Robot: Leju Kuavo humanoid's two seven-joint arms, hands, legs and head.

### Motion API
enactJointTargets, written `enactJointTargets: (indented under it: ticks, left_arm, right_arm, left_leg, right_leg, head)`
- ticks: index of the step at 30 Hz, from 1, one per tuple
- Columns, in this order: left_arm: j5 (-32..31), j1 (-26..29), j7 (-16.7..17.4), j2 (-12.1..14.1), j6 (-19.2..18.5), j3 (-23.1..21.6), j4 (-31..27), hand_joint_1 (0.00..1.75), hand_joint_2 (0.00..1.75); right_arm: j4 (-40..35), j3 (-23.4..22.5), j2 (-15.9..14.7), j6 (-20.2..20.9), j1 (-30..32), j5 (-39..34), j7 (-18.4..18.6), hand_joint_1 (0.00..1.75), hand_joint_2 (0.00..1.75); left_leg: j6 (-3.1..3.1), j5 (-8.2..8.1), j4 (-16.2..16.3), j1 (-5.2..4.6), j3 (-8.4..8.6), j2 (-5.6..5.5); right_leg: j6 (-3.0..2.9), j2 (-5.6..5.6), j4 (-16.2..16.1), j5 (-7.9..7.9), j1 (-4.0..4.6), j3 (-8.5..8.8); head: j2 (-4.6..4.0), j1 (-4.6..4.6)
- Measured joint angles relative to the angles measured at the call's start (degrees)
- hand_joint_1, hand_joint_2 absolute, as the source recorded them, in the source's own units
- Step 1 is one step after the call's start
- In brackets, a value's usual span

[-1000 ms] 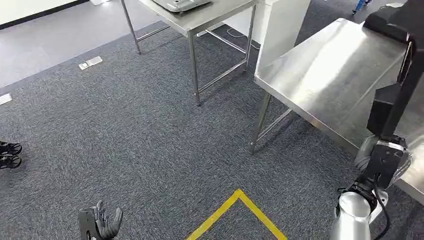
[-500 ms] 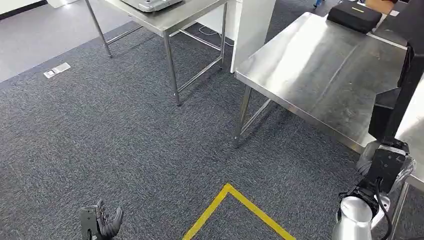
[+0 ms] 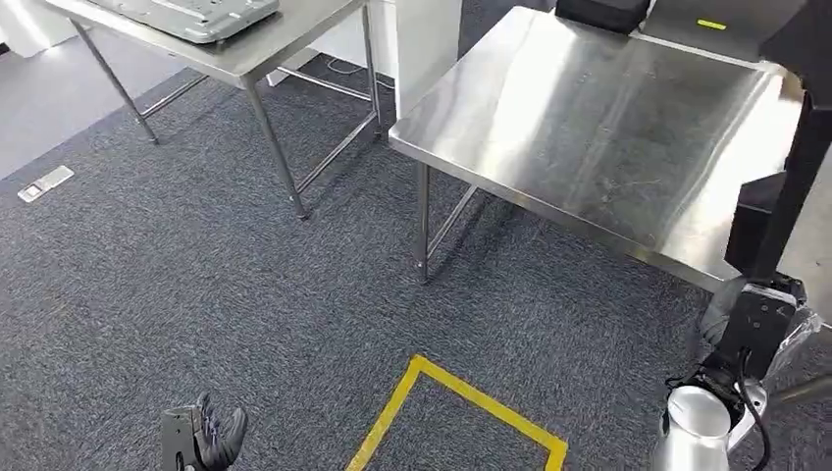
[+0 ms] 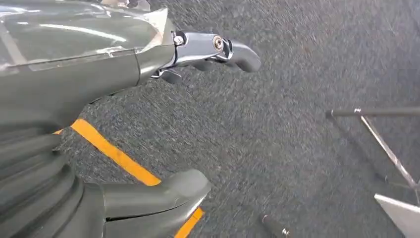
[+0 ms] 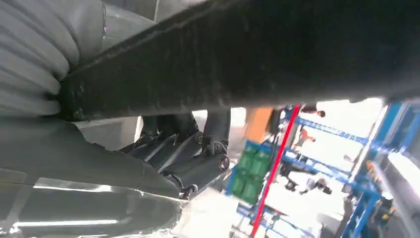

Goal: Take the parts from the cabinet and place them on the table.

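Right hand gripping black part (at table edge), left hand open, empty, over carpet.

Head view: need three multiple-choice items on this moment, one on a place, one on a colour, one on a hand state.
1. Where does the yellow floor tape lie?
A. On the top of the shiny steel table
B. On the grey carpet, in front of the shiny steel table
C. Wrapped round a table leg

2. What colour is the long part that the right hand holds?
A. White
B. Red
C. Black

3. What is the state of the left hand?
A. It holds nothing, fingers apart
B. It grips a part
C. It rests on a tabletop

Key:
1 B: the yellow floor tape forms a corner on the grey carpet, nearer the robot than the shiny steel table.
2 C: the long part rising from the right hand is black.
3 A: the left hand hangs above the carpet with nothing in it.
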Motion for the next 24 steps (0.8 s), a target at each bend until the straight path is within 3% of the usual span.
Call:
enactJointTargets:
  ticks: [1, 2, 3, 4, 6, 8, 9, 10, 11, 13, 14, 15, 16, 18, 19, 21, 23, 24]
  left_arm:
    - [-0.17, -0.01, 0.00, 0.00, 0.00, 0.02, 0.00, 0.00, 1.75]
    - [-0.28, -0.02, 0.00, 0.02, 0.00, 0.02, 0.00, 0.00, 1.75]
    - [-0.31, -0.04, 0.00, 0.11, 0.00, 0.04, -0.02, 0.00, 1.75]
    - [-0.37, -0.02, 0.02, 0.18, 0.00, 0.04, -0.02, 0.00, 1.75]
    - [-0.46, 0.03, 0.04, 0.15, 0.00, 0.02, -0.09, 0.00, 1.75]
    - [-0.63, -0.04, 0.09, 0.02, 0.00, 0.04, -0.42, 0.00, 1.75]
    - [-0.72, -0.12, 0.11, 0.00, 0.00, 0.09, -0.55, 0.00, 1.75]
    - [-0.76, -0.04, 0.11, 0.02, 0.00, 0.18, -0.70, 0.00, 1.75]
    - [-0.85, 0.05, 0.15, 0.04, -0.02, 0.24, -0.72, 0.00, 1.75]
    - [-0.87, 0.21, 0.20, 0.02, -0.02, 0.26, -0.72, 0.00, 1.75]
    - [-0.87, 0.29, 0.20, 0.02, -0.02, 0.28, -0.72, 0.00, 1.75]
    - [-0.87, 0.33, 0.20, 0.02, -0.02, 0.28, -0.72, 0.00, 1.75]
    - [-0.87, 0.31, 0.20, 0.02, -0.02, 0.28, -0.72, 0.00, 1.75]
    - [-0.87, 0.26, 0.20, -0.09, -0.02, 0.28, -0.74, 0.00, 1.75]
    - [-0.87, 0.26, 0.20, -0.04, -0.02, 0.28, -0.81, 0.00, 1.75]
    - [-0.87, 0.23, 0.20, 0.00, -0.02, 0.28, -0.83, 0.00, 1.75]
    - [-0.87, 0.20, 0.20, -0.09, -0.02, 0.28, -0.83, 0.00, 1.75]
    - [-0.87, 0.13, 0.20, -0.07, -0.02, 0.28, -0.92, 0.00, 1.75]
  right_arm:
    - [0.00, -0.07, 0.04, 0.00, 0.03, 0.24, 0.00, 1.75, 1.75]
    - [-0.04, -0.11, 0.13, 0.02, 0.01, 0.44, 0.02, 1.75, 1.75]
    - [-0.04, -0.15, 0.17, 0.02, -0.02, 0.57, 0.02, 1.75, 1.75]
    - [-0.04, -0.20, 0.24, 0.02, -0.09, 0.59, 0.02, 1.75, 1.75]
    - [-0.04, -0.22, 0.31, 0.02, -0.27, 0.59, 0.04, 1.75, 1.75]
    - [-0.07, -0.22, 0.26, 0.02, -0.29, 0.70, 0.09, 1.75, 1.75]
    - [-0.11, -0.22, 0.17, 0.02, -0.22, 0.79, 0.09, 1.75, 1.75]
    - [-0.20, -0.22, 0.06, 0.02, -0.58, 0.79, 0.11, 1.75, 1.75]
    - [-0.22, -0.20, 0.07, 0.02, -0.96, 0.85, 0.11, 1.75, 1.75]
    - [-0.22, -0.20, 0.07, 0.02, -0.88, 0.92, 0.13, 1.75, 1.75]
    - [-0.20, -0.20, 0.07, 0.02, -0.81, 0.92, 0.17, 1.75, 1.75]
    - [-0.20, -0.22, 0.07, 0.02, -0.77, 0.92, 0.20, 1.75, 1.75]
    - [-0.22, -0.22, 0.07, 0.02, -0.80, 0.94, 0.20, 1.75, 1.75]
    - [-0.28, -0.22, -0.04, 0.02, -0.96, 0.94, 0.20, 1.75, 1.75]
    - [-0.31, -0.22, -0.07, 0.02, -1.10, 0.96, 0.20, 1.75, 1.75]
    - [-0.37, -0.22, -0.09, 0.04, -1.00, 0.96, 0.20, 1.75, 1.75]
    - [-0.37, -0.26, -0.13, 0.04, -0.95, 0.94, 0.20, 1.75, 1.75]
    - [-0.44, -0.24, -0.13, 0.04, -0.96, 0.96, 0.20, 1.75, 1.75]
  left_leg:
    - [0.23, 2.35, -3.61, 0.00, 1.76, -0.23]
    - [0.56, 5.25, -9.26, 0.01, 4.63, -0.84]
    - [0.98, 7.15, -13.80, 0.03, 7.02, -2.58]
    - [1.34, 6.60, -15.84, 0.16, 8.04, -4.64]
    - [1.35, 6.74, -15.88, -0.23, 7.81, -3.31]
    - [2.11, 7.23, -16.41, -0.15, 7.95, -2.07]
    - [2.49, 7.68, -17.03, 0.15, 8.19, -1.30]
    - [2.85, 7.81, -17.19, 0.12, 8.19, -0.95]
    - [2.96, 7.83, -17.18, 0.02, 8.07, -0.24]
    - [2.98, 7.84, -17.12, -0.06, 7.77, 1.18]
    - [2.98, 7.83, -17.10, -0.06, 7.73, 1.73]
    - [2.94, 7.81, -17.09, -0.05, 7.75, 2.37]
    - [2.88, 7.77, -17.07, -0.05, 7.80, 3.00]
    - [2.51, 7.53, -16.86, -0.01, 7.91, 4.07]
    - [2.09, 7.25, -16.57, -0.58, 7.83, 4.53]
    - [1.47, 7.15, -16.40, -0.71, 7.88, 5.35]
    - [1.01, 7.11, -16.47, -0.56, 8.06, 6.45]
    - [0.54, 6.60, -16.15, -0.24, 7.91, 5.88]
  right_leg:
    - [0.01, 0.69, 0.03, 0.01, 0.01, 0.04]
    - [0.06, 1.44, 0.04, 0.04, 0.01, 0.11]
    - [0.13, 1.99, 0.04, 0.09, 0.01, 0.14]
    - [0.34, 2.43, 0.24, 0.18, 0.47, -0.08]
    - [0.87, 3.38, 0.20, 0.51, 0.04, -0.59]
    - [1.85, 4.58, -0.22, 0.93, -0.02, -0.93]
    - [1.72, 2.20, 0.85, 0.34, -0.08, -1.64]
    - [1.62, -0.23, 2.99, -1.08, 0.12, -2.74]
    - [1.48, -1.42, 7.01, -3.03, 0.12, -4.69]
    - [1.57, -2.09, 17.35, -6.78, -0.11, -9.52]
    - [1.95, -2.14, 18.92, -6.98, -0.16, -10.17]
    - [2.48, -2.22, 17.72, -6.36, -0.26, -9.40]
    - [3.10, -2.50, 14.13, -4.88, -0.33, -7.29]
    - [4.05, -4.54, 3.23, -1.35, -0.42, -1.21]
    - [3.53, -6.86, 0.23, -1.22, -0.13, 0.27]
    - [2.17, -5.32, 0.38, -0.75, 0.00, 0.26]
    - [1.44, -4.17, 0.34, -0.50, 0.14, -0.02]
    - [0.95, -3.57, 0.14, -0.21, -0.50, 0.12]
  head:
    - [0.00, -0.02]
    - [0.00, -0.02]
    - [0.00, -0.11]
    - [0.00, -0.02]
    - [0.00, 0.00]
    - [0.00, 0.02]
    - [0.00, 0.00]
    - [0.00, 0.57]
    - [0.00, 0.98]
    - [0.00, 1.03]
    - [0.00, 1.14]
    - [0.00, 1.16]
    - [0.00, 1.16]
    - [0.00, 1.16]
    - [0.00, 1.31]
    - [0.00, 1.03]
    - [0.00, 1.01]
    - [0.00, 1.05]
